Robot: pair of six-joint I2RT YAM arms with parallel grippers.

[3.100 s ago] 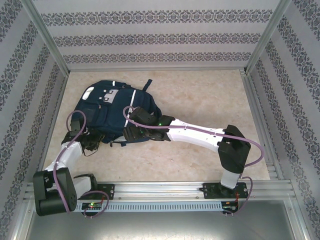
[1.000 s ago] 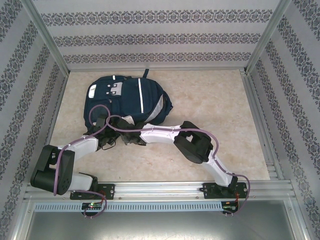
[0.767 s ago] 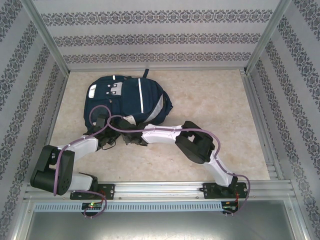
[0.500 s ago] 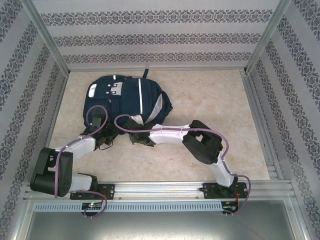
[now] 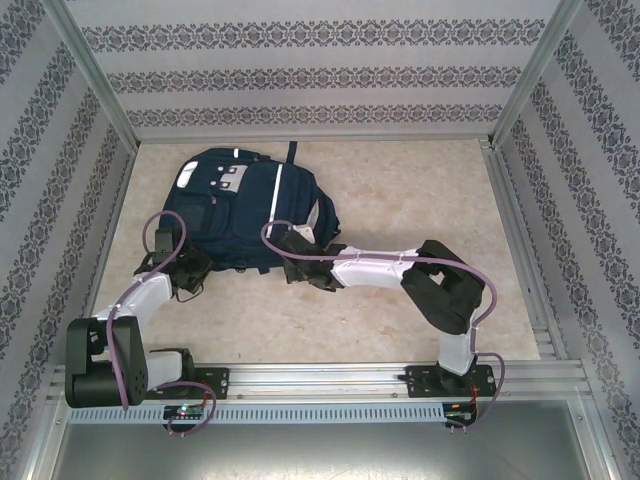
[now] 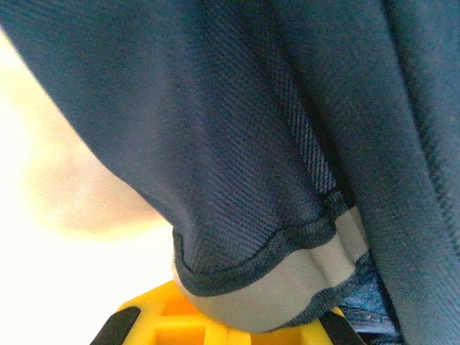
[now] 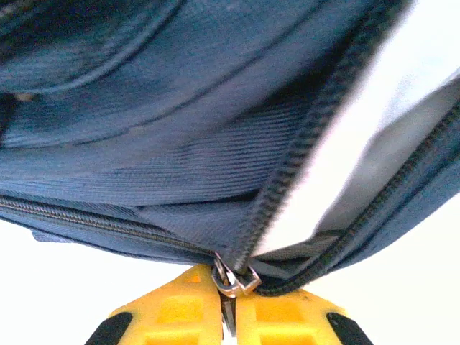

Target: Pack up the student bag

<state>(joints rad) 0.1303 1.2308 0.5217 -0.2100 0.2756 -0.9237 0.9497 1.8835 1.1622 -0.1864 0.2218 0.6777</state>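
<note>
The student bag (image 5: 245,200), a big navy backpack with white strips, lies on the table at the back left. My left gripper (image 5: 190,268) is at its near-left corner. In the left wrist view its yellow fingers (image 6: 165,323) are shut on a grey-trimmed hem (image 6: 287,280) of the bag (image 6: 237,129). My right gripper (image 5: 297,258) is at the bag's near-right edge. It is shut (image 7: 230,320) on the metal zipper pull (image 7: 233,282). The zip (image 7: 309,136) stands partly open, with white lining (image 7: 392,136) showing.
Patterned walls and aluminium posts (image 5: 95,75) enclose the beige tabletop (image 5: 420,190). The right arm's elbow (image 5: 445,290) bends over the near right. A rail (image 5: 330,375) runs along the near edge.
My right gripper has closed further and moved right and slightly back along the bag's edge. The left gripper has shifted left, and the bag's near side has pulled wider.
</note>
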